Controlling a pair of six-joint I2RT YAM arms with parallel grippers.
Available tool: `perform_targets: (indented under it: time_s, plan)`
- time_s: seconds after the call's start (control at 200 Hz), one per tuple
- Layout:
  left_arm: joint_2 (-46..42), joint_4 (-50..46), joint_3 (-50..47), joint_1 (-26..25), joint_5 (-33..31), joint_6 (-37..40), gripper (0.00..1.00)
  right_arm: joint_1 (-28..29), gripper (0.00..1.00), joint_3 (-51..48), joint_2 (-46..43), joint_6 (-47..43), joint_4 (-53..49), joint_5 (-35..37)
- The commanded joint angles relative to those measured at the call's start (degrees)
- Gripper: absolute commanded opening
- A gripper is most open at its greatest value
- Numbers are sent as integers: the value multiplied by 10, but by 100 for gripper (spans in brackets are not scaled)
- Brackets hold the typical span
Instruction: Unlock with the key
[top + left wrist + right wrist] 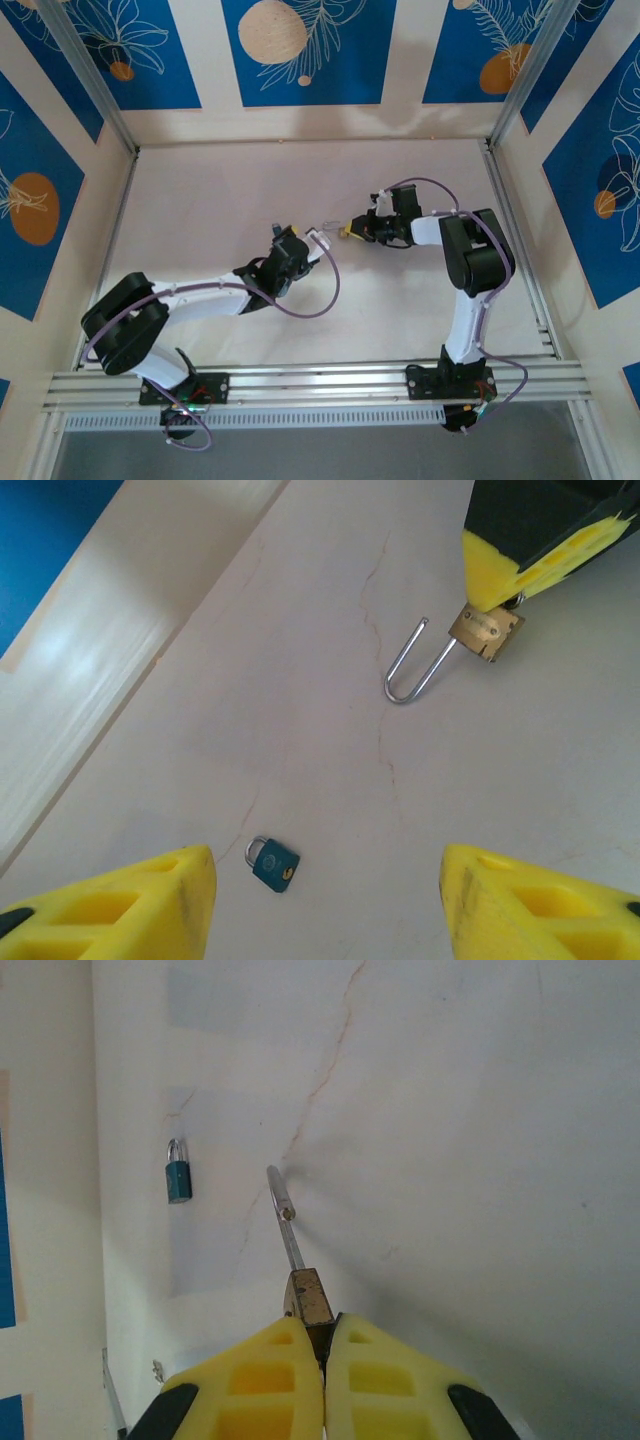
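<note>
- The pale wooden table (200, 200) carried both arms, their wrists meeting near its middle.
- The right gripper (325, 1345) was clamped tight on the key in the end of a small brass padlock (485, 632) and held it clear of the tabletop.
- The left gripper (325, 872) stood spread wide and empty, just left of the lock and facing it.
- The padlock's long axis ran left to right. Its steel shackle (415, 675) pointed left toward the free gripper, with one leg out of the body, so the lock looked sprung.
- A smaller teal padlock (273, 864) lay flat on the table, well apart from the brass one and nearer the left fingers.
- The key was in the keyhole end, held by the right fingers.
</note>
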Motion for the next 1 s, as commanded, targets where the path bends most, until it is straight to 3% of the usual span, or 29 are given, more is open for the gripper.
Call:
perform_targets:
  time_s: [0.0, 0.22, 0.42, 0.585, 0.71, 0.835, 0.995]
  plan:
    - [-20, -2, -7, 6, -8, -12, 60, -5, 11, 23, 7, 2, -54, -5]
    - [-29, -15, -1, 6, -8, -14, 63, -17, 29, 62, 21, -7, -117, 23]
    - [-56, -38, 5, 7, -15, -24, 69, -23, 37, 69, 11, -12, -136, 68]
    - [-66, -68, 21, 11, -45, -46, 80, -26, 40, 70, -20, -25, -151, 117]
    - [-71, -69, 27, 20, -93, -71, 97, -23, 42, 66, -60, -41, -166, 144]
    - [-78, -143, 54, 62, -92, -158, 100, -4, 44, 55, -104, -60, -186, 178]
    - [-31, -297, 140, 146, -8, -269, 100, 22, 45, 12, -165, -60, -183, 193]
